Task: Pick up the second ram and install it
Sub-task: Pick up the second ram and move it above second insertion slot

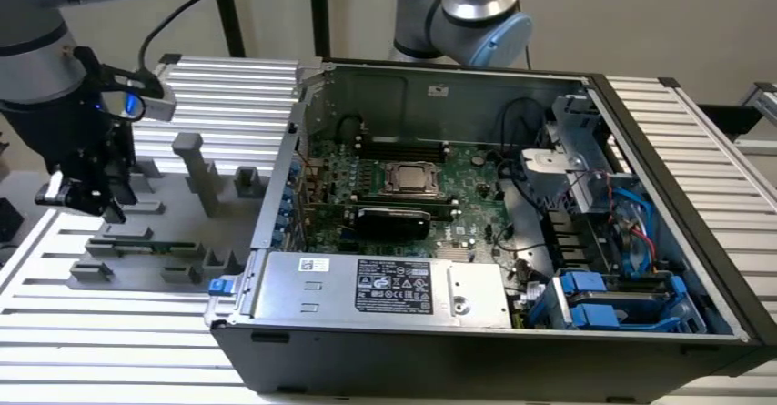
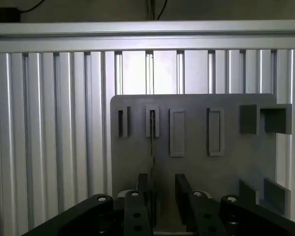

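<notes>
The gripper (image 1: 107, 207) is hanging fingers-down over the holder plate (image 2: 226, 167). Its two black fingers (image 2: 143, 191) are standing wide open and gripping nothing. Just beneath them the second ram (image 1: 140, 244) is sitting on edge in the holder, a single slim green board with small dark chips. It is lying lengthwise toward the computer case (image 1: 486, 364) and, as far as I can see, is clear of the fingers. In the wrist view a thin dark line, which looks to be its upper edge, is running from one slot toward the finger gap.

The plate is matte grey plastic. I'm counting four narrow rectangular slots (image 2: 215, 132) across it, and several squared grey blocks (image 1: 195, 164) are standing up from it. It is resting on a ribbed aluminium table (image 1: 109, 332).

The arm (image 1: 36, 59) is coming down from the exterior view's upper left, wrist near vertical, with a black cable (image 1: 182, 14) looping behind it. To the exterior view's right the one black case is lying open, showing one green motherboard (image 1: 474, 164) with a metal processor socket (image 1: 410, 179). A second arm's base (image 1: 479, 14) is standing behind the case.
</notes>
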Motion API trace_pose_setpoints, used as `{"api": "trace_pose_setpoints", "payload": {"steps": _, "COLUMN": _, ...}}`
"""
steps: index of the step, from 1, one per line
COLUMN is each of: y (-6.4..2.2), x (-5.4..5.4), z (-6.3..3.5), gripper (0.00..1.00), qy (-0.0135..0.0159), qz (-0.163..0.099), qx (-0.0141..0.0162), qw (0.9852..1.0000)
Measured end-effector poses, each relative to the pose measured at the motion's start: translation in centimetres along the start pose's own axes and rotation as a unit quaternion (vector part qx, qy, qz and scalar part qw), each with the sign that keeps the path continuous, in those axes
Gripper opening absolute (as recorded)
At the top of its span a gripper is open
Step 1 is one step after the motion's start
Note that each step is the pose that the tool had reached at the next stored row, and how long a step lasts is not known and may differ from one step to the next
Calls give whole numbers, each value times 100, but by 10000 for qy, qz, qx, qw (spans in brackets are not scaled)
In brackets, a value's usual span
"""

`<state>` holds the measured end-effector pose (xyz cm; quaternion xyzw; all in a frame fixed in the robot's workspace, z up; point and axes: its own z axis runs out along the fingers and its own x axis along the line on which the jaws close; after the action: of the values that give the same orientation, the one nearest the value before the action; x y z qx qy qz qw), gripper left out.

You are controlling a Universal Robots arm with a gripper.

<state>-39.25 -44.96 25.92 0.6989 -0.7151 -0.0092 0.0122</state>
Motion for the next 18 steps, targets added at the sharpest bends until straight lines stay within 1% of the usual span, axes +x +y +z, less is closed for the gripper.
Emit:
{"api": "trace_pose_setpoints", "payload": {"steps": 6, "y": -58, "x": 24, "z": 107, "gripper": 100, "qy": 0, "qz": -16, "qx": 0, "qw": 10000}}
{"api": "trace_pose_setpoints", "payload": {"steps": 18, "y": -69, "x": 24, "z": 326, "gripper": 100, "qy": 2, "qz": -51, "qx": 0, "qw": 10000}}
